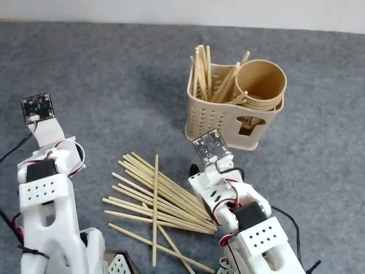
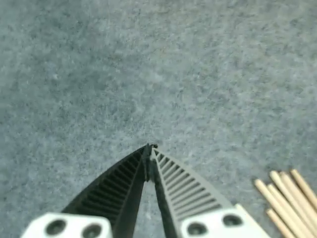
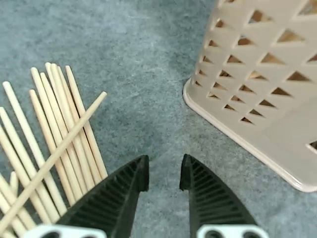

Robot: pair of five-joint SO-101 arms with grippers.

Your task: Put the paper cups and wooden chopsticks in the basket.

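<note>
Inside the basket (image 1: pixel 214 120) stand a stack of paper cups (image 1: pixel 261 84) and a bundle of wooden chopsticks (image 1: pixel 204 74), side by side. Near the basket, many more loose chopsticks (image 1: pixel 157 197) lie fanned on the grey carpet (image 1: pixel 102 74). Between that pile and the basket's base hangs the right gripper (image 3: pixel 164 171), its jaws a little apart and holding nothing. Well apart from the basket, beyond the pile, the left gripper (image 2: pixel 150 148) is closed tip to tip, empty.

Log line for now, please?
left claw shut, empty | right claw open near beige plastic basket | pale wooden chopsticks loose
</note>
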